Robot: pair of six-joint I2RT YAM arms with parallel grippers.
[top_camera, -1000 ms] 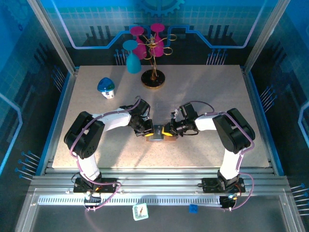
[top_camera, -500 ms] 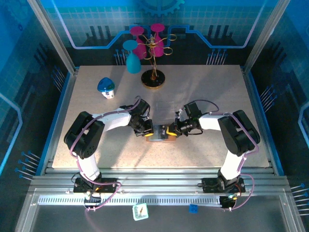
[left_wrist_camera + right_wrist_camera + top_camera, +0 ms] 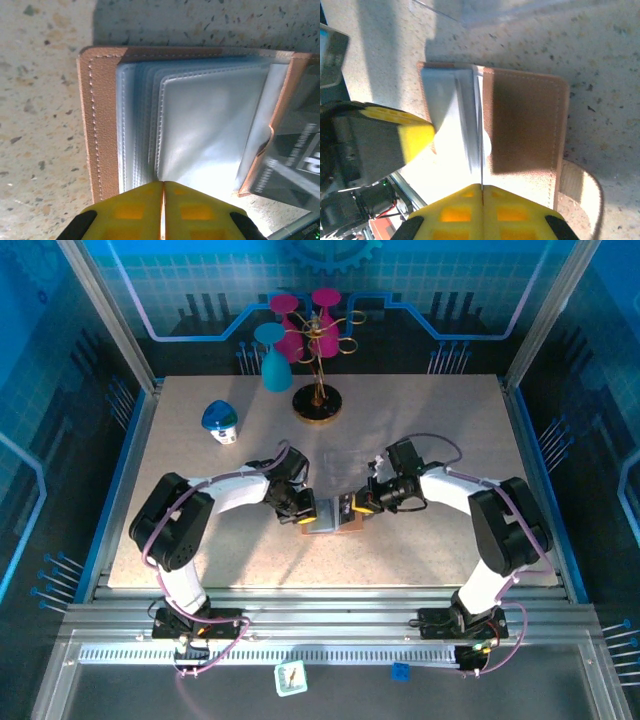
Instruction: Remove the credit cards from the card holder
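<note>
Leather card holder lies open on the speckled table, near the middle of its front half, with both arms reaching in to it from either side. In the left wrist view its brown stitched rim runs down the left side and a fan of grey-blue pocket panels fills the centre. A dark grey credit card with pale lettering sticks out past the brown edge at the lower right.

The left gripper is slightly open, its yellow pads close together at the near edge of the pocket panels. Whether a leaf is caught between them cannot be told.

The right gripper is closed. A thin sheet, seen edge-on, runs straight down into the seam between its pads, beside the brown flap. Whether it is a card or a pocket leaf cannot be told. A clear plastic box lies just beyond the holder.
</note>
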